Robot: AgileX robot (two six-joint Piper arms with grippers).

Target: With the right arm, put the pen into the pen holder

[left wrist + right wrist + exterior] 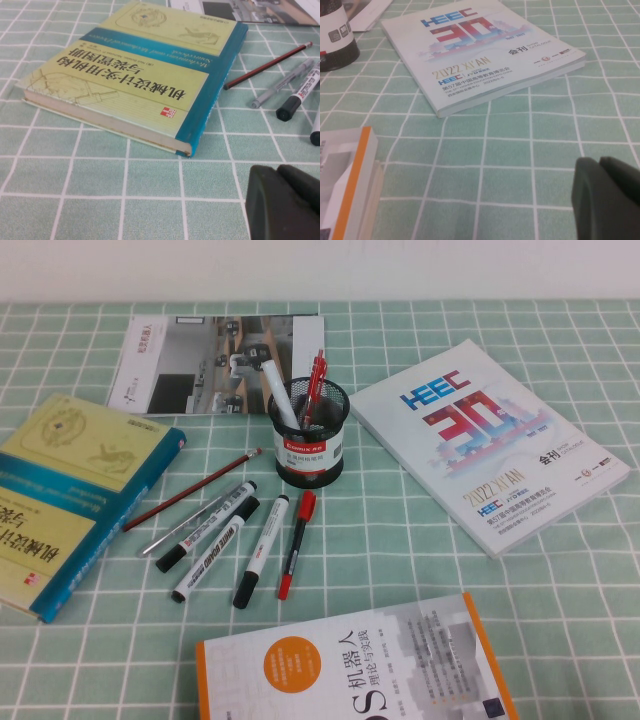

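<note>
The pen holder (pixel 308 440) is a black wire-mesh cup with a red-striped white label, standing mid-table; its base also shows in the right wrist view (pixel 335 35). The pen (pixel 279 395), an all-white marker, stands tilted inside it beside red pens (pixel 316 385). Neither arm shows in the high view. My left gripper (pixel 278 169) is shut and empty, low over the cloth near the green book (pixel 140 70). My right gripper (pixel 600 161) is shut and empty, low over the cloth in front of the HEEC magazine (pixel 485 55).
Left of and in front of the holder lie a red pencil (pixel 190 490), a slim grey pen (pixel 195 520), black-capped white markers (pixel 262 550) and a red-capped marker (pixel 297 540). A green book (pixel 70 490), a brochure (pixel 210 360), the HEEC magazine (pixel 490 440) and an orange-edged book (pixel 350 670) ring them.
</note>
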